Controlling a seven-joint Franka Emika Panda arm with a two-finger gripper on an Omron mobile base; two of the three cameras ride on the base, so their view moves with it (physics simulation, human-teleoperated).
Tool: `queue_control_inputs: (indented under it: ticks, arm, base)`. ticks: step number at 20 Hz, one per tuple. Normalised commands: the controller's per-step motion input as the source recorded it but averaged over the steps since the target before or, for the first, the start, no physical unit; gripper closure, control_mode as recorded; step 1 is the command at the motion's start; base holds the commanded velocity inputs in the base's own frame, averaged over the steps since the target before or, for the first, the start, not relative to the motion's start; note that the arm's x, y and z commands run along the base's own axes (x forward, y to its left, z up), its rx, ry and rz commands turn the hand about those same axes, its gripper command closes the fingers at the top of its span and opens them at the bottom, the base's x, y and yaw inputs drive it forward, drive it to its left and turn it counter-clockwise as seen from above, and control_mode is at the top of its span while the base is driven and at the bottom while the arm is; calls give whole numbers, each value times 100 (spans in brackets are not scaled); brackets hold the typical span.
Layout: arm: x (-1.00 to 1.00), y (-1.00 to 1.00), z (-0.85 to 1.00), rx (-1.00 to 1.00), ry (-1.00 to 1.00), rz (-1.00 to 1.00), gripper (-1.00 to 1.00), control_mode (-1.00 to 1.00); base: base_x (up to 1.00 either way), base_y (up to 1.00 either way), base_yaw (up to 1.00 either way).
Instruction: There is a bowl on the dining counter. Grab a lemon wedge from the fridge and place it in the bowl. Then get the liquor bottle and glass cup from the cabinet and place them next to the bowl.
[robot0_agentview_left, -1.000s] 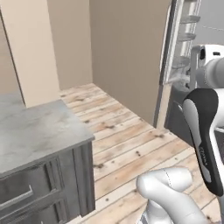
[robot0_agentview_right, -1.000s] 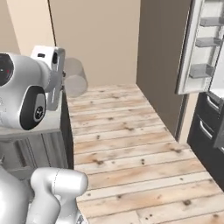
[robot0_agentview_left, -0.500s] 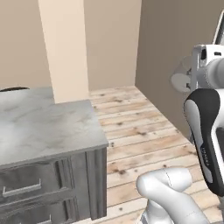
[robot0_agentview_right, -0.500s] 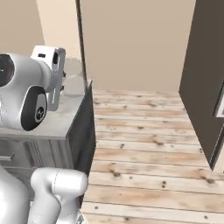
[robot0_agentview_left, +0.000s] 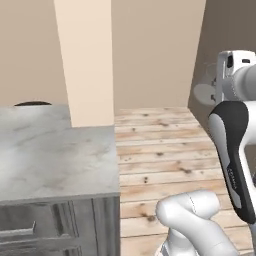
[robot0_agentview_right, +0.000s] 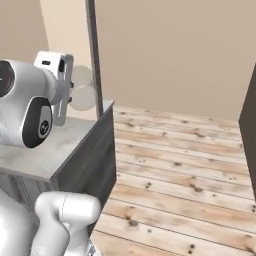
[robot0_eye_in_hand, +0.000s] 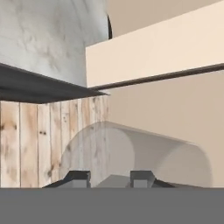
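Note:
My gripper (robot0_eye_in_hand: 109, 177) is shut on the glass cup (robot0_eye_in_hand: 131, 157), a clear, faint tumbler lying sideways between the two dark fingertips. From the left base camera the cup (robot0_agentview_left: 205, 93) hangs at the right, held out from the white hand (robot0_agentview_left: 227, 75) above the wooden floor. Seen from the right base camera, the same cup (robot0_agentview_right: 83, 95) sits beside the hand (robot0_agentview_right: 57, 82), over the corner of a grey-veined marble counter top (robot0_agentview_right: 47, 150). That counter top (robot0_agentview_left: 55, 150) spreads across the lower left, with grey drawer fronts below it.
A tan pillar (robot0_agentview_left: 85, 60) stands at the counter's far corner. A dark round shape (robot0_agentview_left: 31, 103) peeks over the counter's far edge. Pale plank floor (robot0_agentview_left: 160, 150) lies open to the right. A dark tall surface (robot0_agentview_right: 250, 115) borders the right edge.
Both base views have swung, so the camera moved: the open fridge has slid out of sight and the marble counter has come nearer. The cup stays held in the gripper.

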Motion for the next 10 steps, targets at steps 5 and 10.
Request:
queue_control_inputs:
  ticks: [5,10]
  arm:
    - [0,0,0,0,0,0,100,100]
    - [0,0,0,0,0,0,100,100]
  base:
    - [74,-79,29]
    - [91,-70,30]
